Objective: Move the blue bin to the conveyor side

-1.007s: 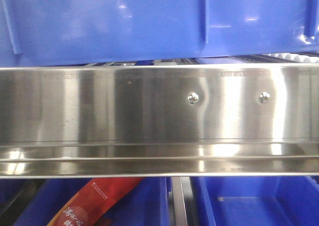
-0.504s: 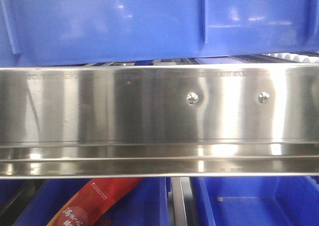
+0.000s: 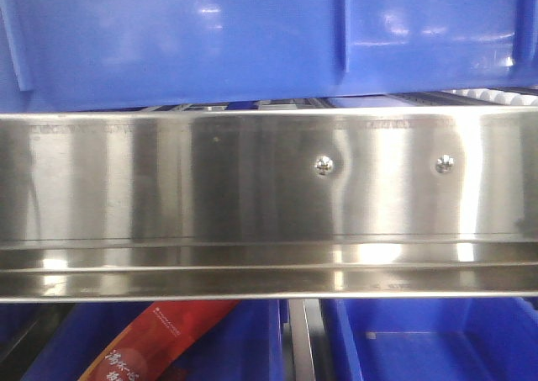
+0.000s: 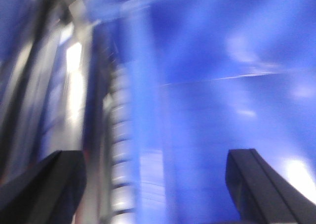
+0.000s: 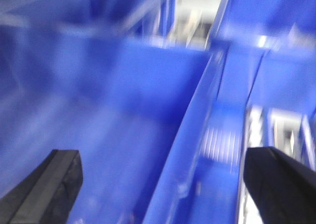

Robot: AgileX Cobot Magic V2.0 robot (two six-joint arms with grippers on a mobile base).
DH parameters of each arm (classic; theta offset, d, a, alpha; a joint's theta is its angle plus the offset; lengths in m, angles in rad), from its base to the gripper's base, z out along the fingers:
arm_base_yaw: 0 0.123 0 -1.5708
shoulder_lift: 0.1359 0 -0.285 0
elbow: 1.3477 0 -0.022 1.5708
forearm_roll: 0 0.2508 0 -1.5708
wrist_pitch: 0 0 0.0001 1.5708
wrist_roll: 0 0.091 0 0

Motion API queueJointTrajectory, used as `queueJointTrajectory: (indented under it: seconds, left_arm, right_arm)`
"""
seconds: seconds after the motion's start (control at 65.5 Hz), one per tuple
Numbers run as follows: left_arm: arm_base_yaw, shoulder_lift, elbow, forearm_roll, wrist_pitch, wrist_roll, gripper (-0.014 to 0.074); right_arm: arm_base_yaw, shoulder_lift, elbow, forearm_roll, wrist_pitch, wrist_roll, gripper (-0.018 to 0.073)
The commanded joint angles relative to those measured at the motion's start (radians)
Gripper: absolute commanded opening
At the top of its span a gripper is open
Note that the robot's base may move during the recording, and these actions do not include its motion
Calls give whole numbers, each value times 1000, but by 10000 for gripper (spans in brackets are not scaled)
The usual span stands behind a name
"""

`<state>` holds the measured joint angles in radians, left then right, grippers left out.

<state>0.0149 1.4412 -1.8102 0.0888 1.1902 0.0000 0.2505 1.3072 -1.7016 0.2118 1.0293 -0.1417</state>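
Observation:
The blue bin [image 3: 210, 36] rests on top of the steel rack and fills the upper front view, three raised ribs showing on its long wall. In the blurred left wrist view, my left gripper [image 4: 155, 184] is open, its dark fingers [image 4: 44, 184] wide apart. Between them are the bin's glossy wall [image 4: 222, 85] and a row of rollers [image 4: 118, 135]. My right gripper [image 5: 158, 189] is also open and straddles the bin's side wall and rim [image 5: 192, 150]; whether it touches is unclear. The conveyor is partly in view.
A shiny stainless-steel rail [image 3: 210, 179] with two screw heads [image 3: 324, 166] crosses the front view just below the bin. Under it stand two other blue crates [image 3: 437, 339], the left one holding a red packet [image 3: 160, 339]. More blue crates [image 5: 276, 31] lie beyond the right gripper.
Only the highlights on the bin's wall and the steel rail have shifted slightly. The bin's ribs and lower edge stay at nearly the same place.

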Motion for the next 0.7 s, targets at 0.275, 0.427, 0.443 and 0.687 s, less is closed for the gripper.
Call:
queueJointTrajectory:
  seconds: [0.275, 0.427, 0.443, 0.687]
  left_arm:
    - [32, 71, -20, -22, 31, 26, 477]
    - [32, 103, -20, -27, 31, 26, 477]
    - [32, 104, -20, -27, 31, 26, 477]
    - [32, 127, -64, -55, 31, 27, 477]
  right_arm:
    - [3, 58, -67, 0, -47, 12, 559]
    - [3, 85, -91, 0, 26, 59, 559]
    - [3, 90, -99, 0, 33, 65, 559]
    - [3, 232, -318, -83, 192, 181, 559]
